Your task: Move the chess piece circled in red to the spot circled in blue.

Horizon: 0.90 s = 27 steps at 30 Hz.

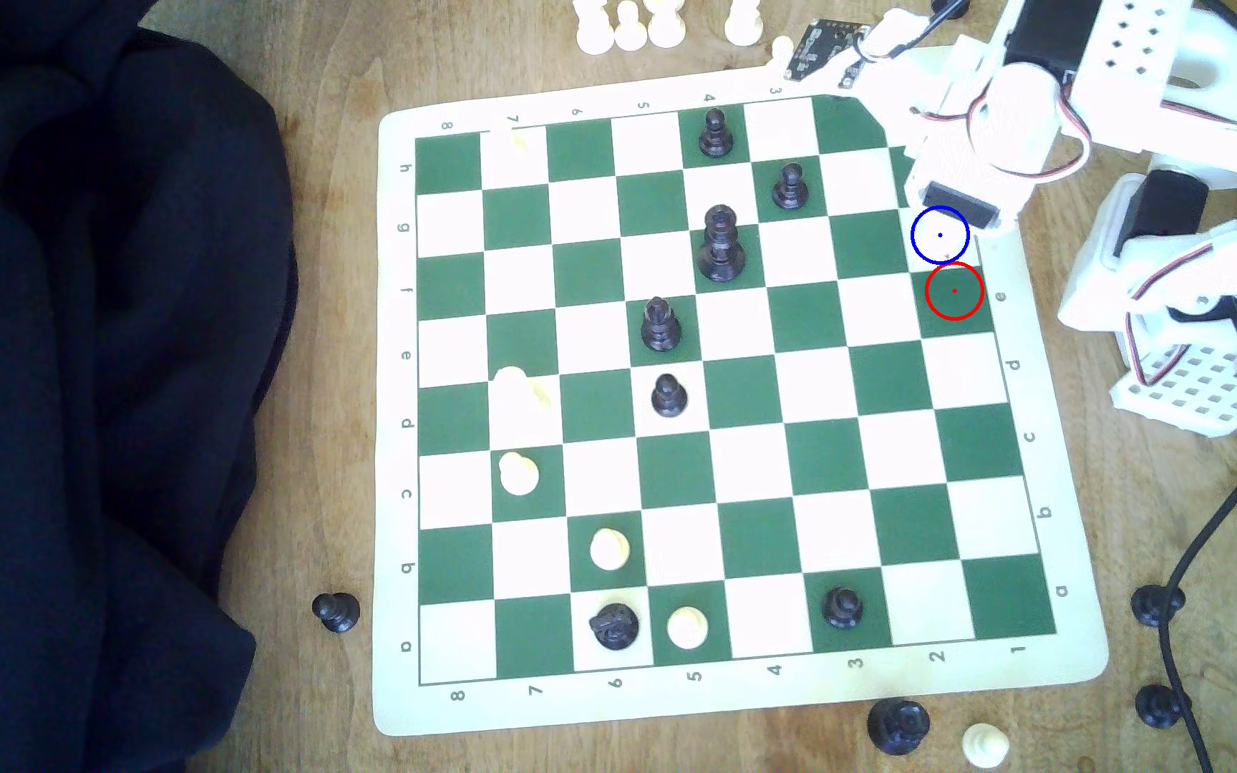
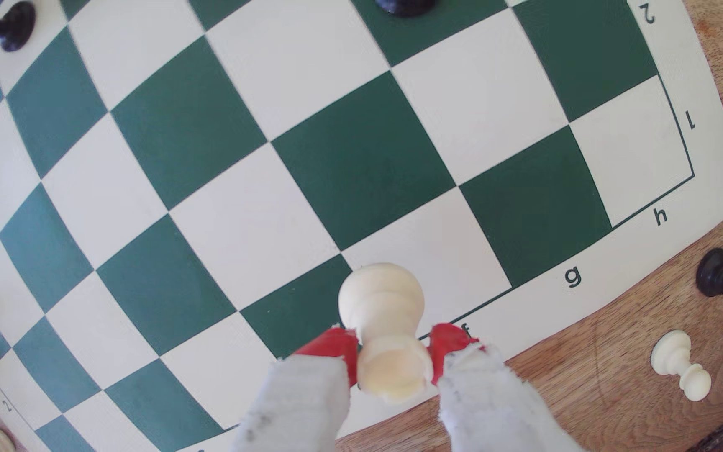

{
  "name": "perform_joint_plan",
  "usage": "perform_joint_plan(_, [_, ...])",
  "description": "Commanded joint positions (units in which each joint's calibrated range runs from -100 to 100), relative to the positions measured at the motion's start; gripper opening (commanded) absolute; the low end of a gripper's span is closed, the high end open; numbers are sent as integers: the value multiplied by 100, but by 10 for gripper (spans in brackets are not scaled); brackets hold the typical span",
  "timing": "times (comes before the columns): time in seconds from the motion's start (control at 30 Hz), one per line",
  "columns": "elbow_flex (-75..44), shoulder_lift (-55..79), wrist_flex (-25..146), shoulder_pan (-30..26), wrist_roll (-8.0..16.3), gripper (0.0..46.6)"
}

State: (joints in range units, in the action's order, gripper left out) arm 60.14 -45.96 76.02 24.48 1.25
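Note:
In the wrist view my gripper is shut on the cream-white chess piece, its red-tipped fingers clamping the piece near its rounded top. The piece's base points at the board's border row, close to the printed letter f. I cannot tell whether the base touches the board. In the exterior view the blue ring marks a white square at the board's right edge. The red ring sits on the bare green square just below it. The white arm head hangs over the blue ring's upper rim and hides the piece.
Black pieces stand in the board's middle and upper part, and cream pieces toward the exterior view's left. Loose pawns lie on the wood beside the board. A black cable runs down the right, and dark cloth covers the left.

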Motion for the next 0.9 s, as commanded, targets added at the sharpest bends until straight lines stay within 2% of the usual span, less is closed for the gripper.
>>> perform_joint_plan(0.0, [-40, 80, -100, 145, -122, 2])
perform_joint_plan(0.4, [314, 292, -550, 504, -342, 2])
perform_joint_plan(0.87, [531, 317, -779, 520, -376, 2])
